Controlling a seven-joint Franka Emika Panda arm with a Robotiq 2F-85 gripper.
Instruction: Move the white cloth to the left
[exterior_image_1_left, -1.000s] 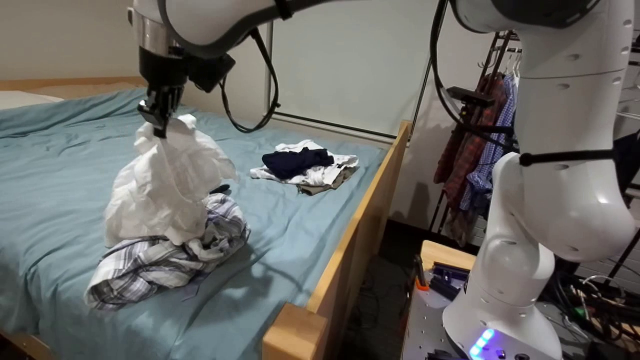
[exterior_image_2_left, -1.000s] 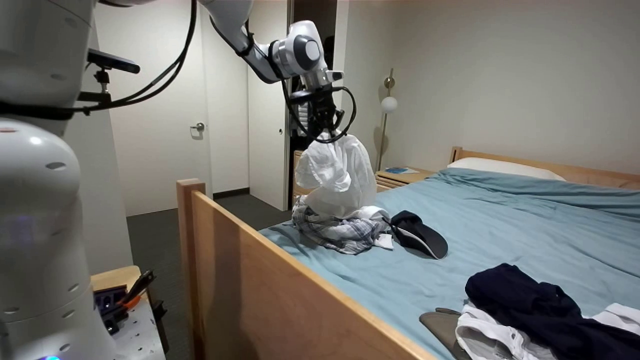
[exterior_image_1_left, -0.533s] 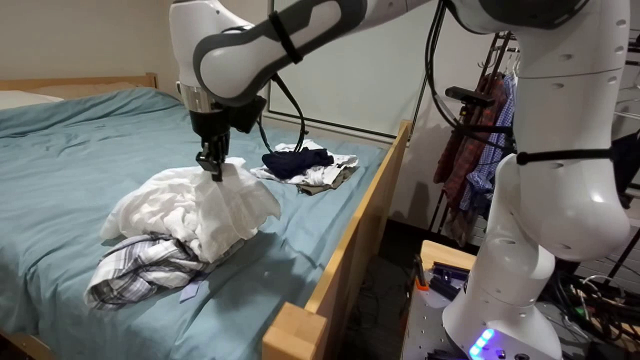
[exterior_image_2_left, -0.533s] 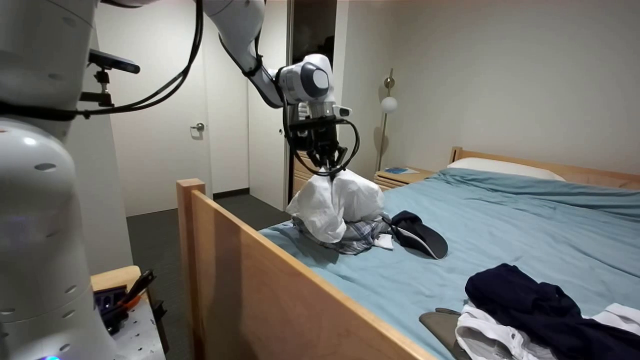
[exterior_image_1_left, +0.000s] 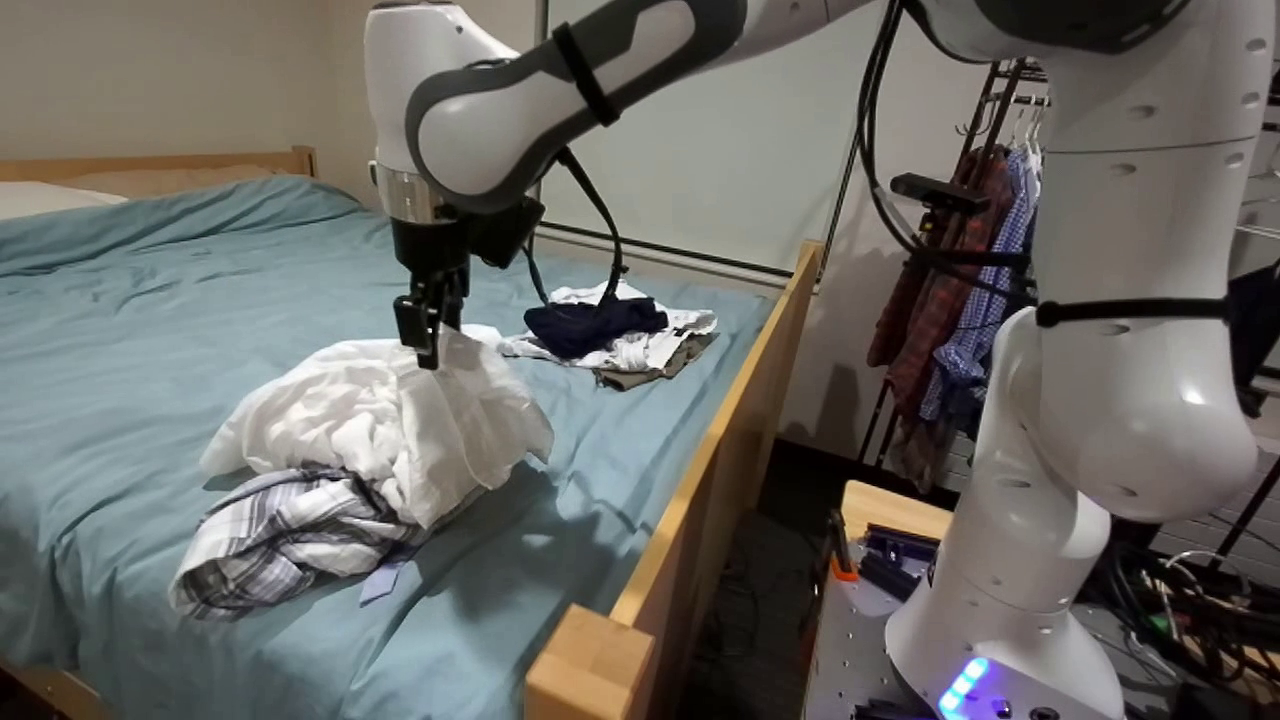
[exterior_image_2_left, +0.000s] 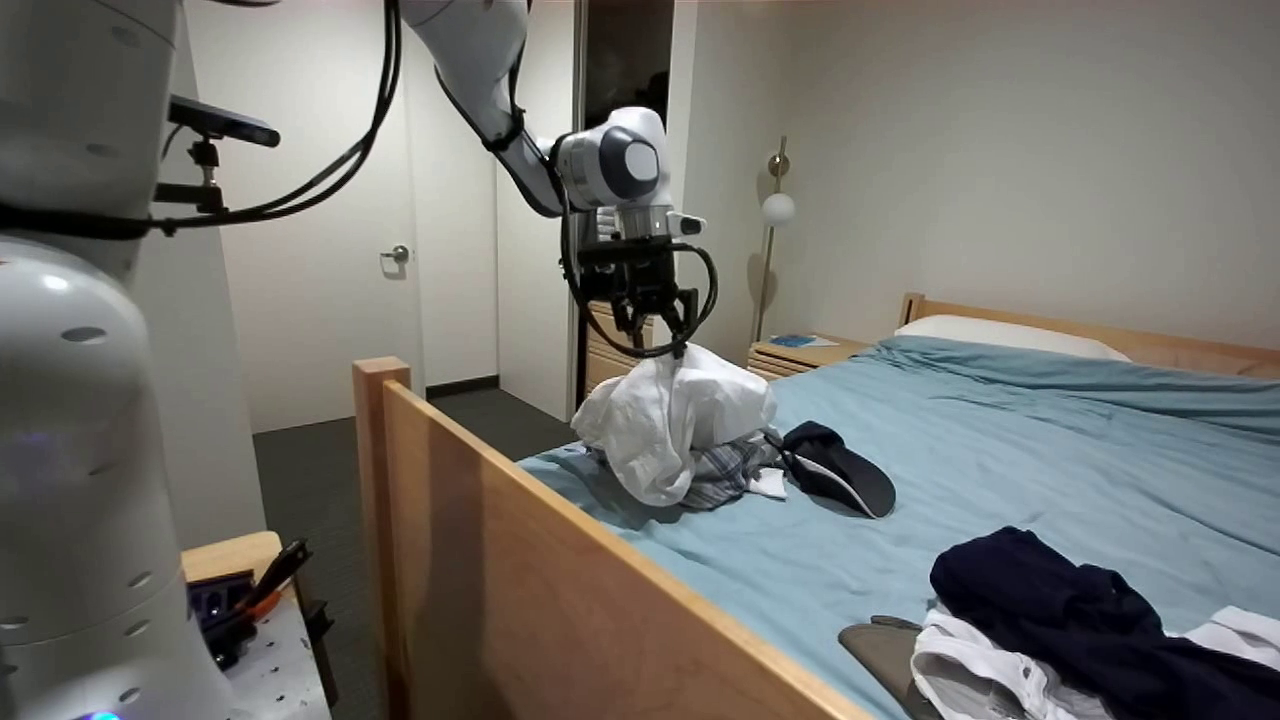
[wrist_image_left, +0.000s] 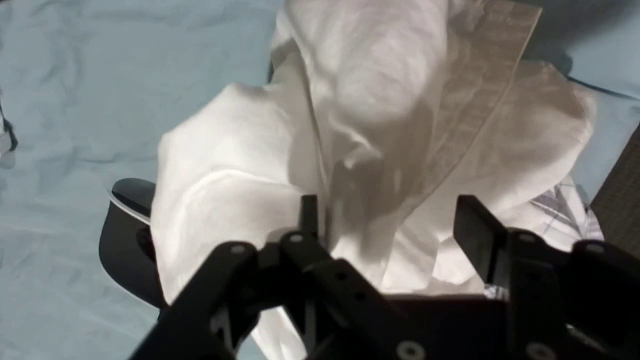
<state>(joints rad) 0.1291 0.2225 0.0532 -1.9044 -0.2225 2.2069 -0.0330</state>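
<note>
I've got the claw wide, fingers well apart, right at the top of the white cloth; can't tell if one touches it. Cloth's heaped over part of the plaid garment, black cap just beside. Navy garment lies well apart, on white clothes.

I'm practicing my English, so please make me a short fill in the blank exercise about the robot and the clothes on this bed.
In the wrist view, the hand is ____ rather than shut.
The cloth lying over the plaid garment is ____ in color.
Exactly ____ dark cap shows on the bed.

Missing words: open; white; one.
</note>
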